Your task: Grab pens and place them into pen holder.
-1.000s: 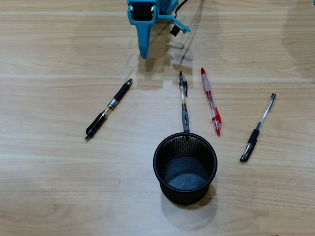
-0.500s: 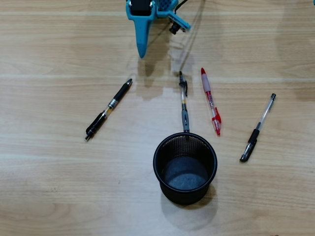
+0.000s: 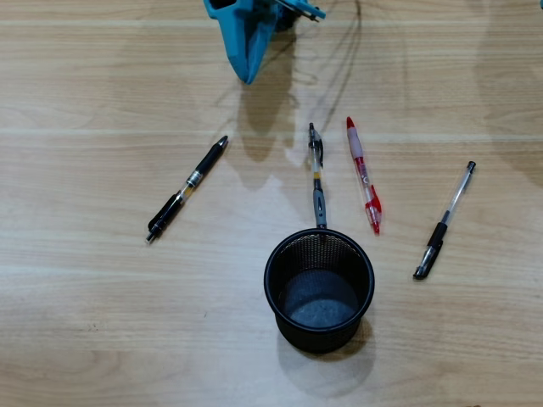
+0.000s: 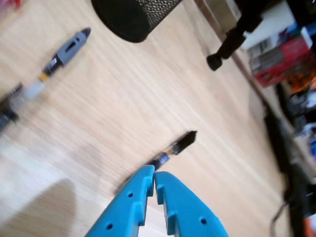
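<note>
Gripper [image 4: 154, 174] closed and empty, lined up over the black pen [image 4: 174, 146]; no pen in the holder [image 3: 319, 290] yet, so next it should open and descend.

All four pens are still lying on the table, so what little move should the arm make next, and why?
Probably open its fingers and come down over the black pen. In the wrist view the gripper is shut, empty, and already aimed along that pen, which lies just past its tips. The overhead view shows the pen holder empty and the other pens farther to the right.
</note>
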